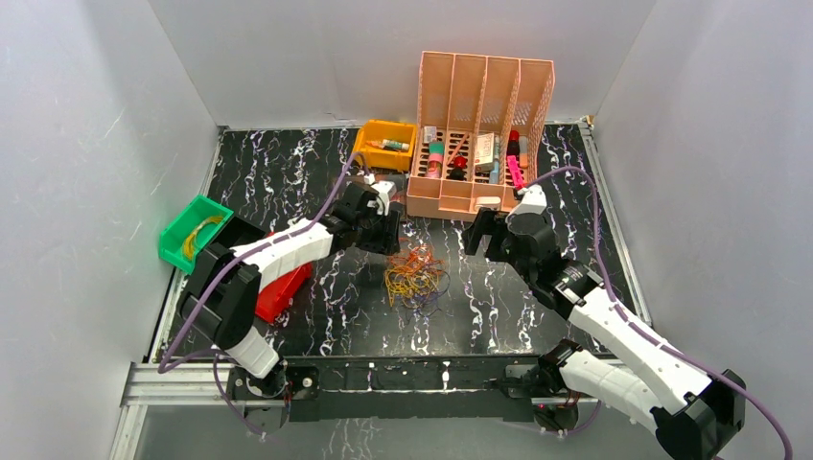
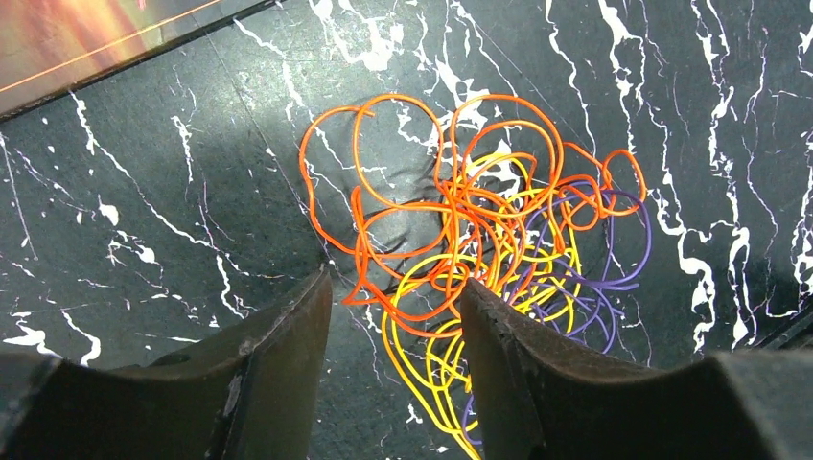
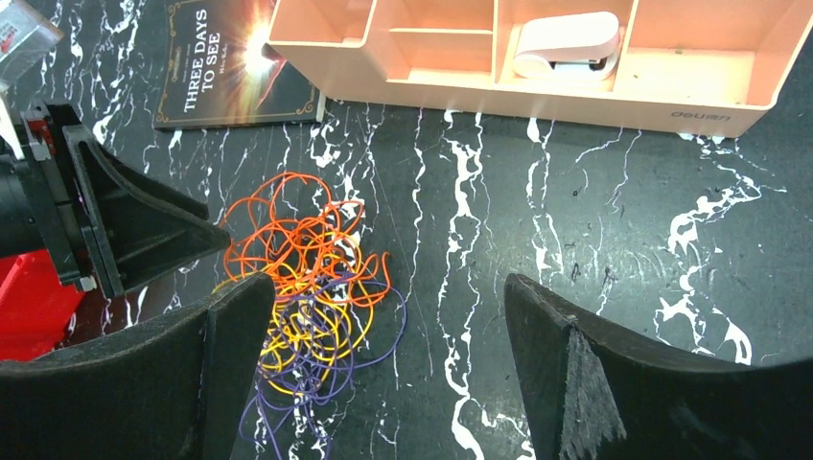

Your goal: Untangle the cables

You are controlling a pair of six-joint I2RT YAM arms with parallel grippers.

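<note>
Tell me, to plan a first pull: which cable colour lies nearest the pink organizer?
The orange cable: its loops fringe the organizer side; yellow sits mid-pile, purple farthest away.

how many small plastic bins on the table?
4: green bin at the left edge, black bin beside it, yellow bin at the back beside the pink organizer, red bin partly hidden under the left arm.

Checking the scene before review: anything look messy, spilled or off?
The cables lie as one knotted heap on the table, orange, yellow and purple loops threaded through each other. Nothing else looks spilled or damaged.
</note>
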